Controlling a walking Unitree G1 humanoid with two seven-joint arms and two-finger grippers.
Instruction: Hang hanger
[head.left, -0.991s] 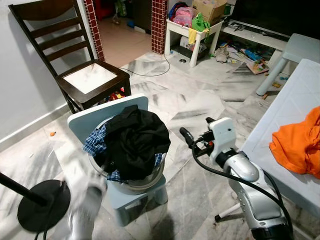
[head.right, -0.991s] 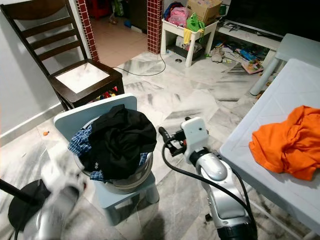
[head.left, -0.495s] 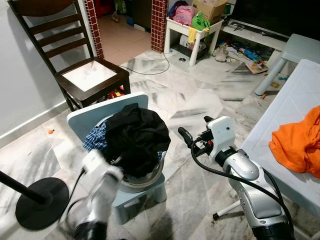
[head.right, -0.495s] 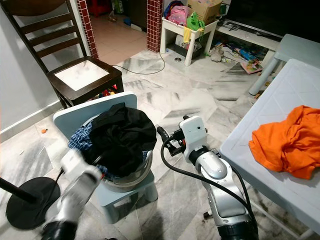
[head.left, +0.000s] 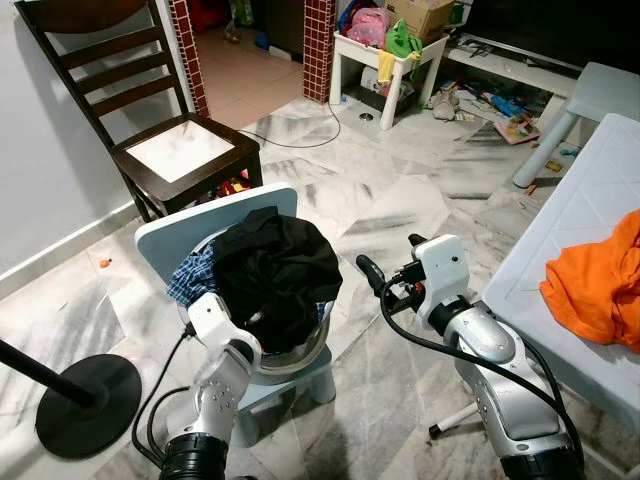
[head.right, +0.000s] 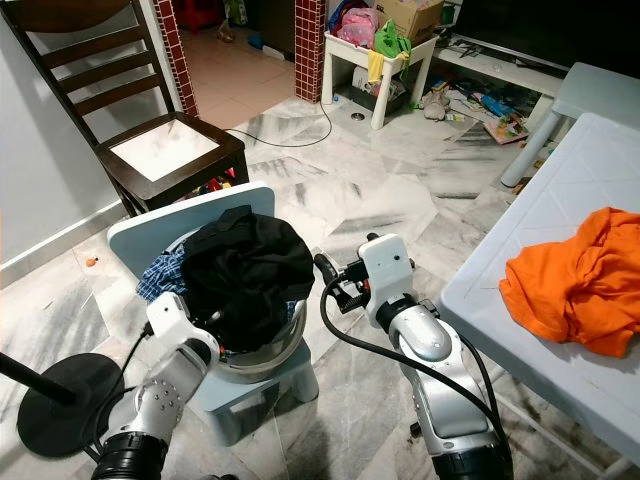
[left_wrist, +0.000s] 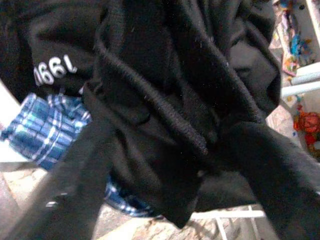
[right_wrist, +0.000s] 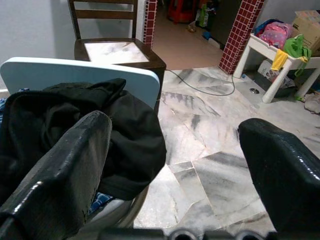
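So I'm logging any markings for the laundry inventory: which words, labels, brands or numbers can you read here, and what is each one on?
"1990" or similar: white digits on the black fabric garment heaped in the round metal laundry basin, seen upside down in the left wrist view; the first digits are partly folded away, so the reading is uncertain.
Brown cardboard box on the small white side table: any print is too small to read.

Crumpled black garment (left_wrist: 175, 95) with white numerals, blue plaid cloth (left_wrist: 45, 132) beneath, blurred dark hand fingers (left_wrist: 75, 185) close
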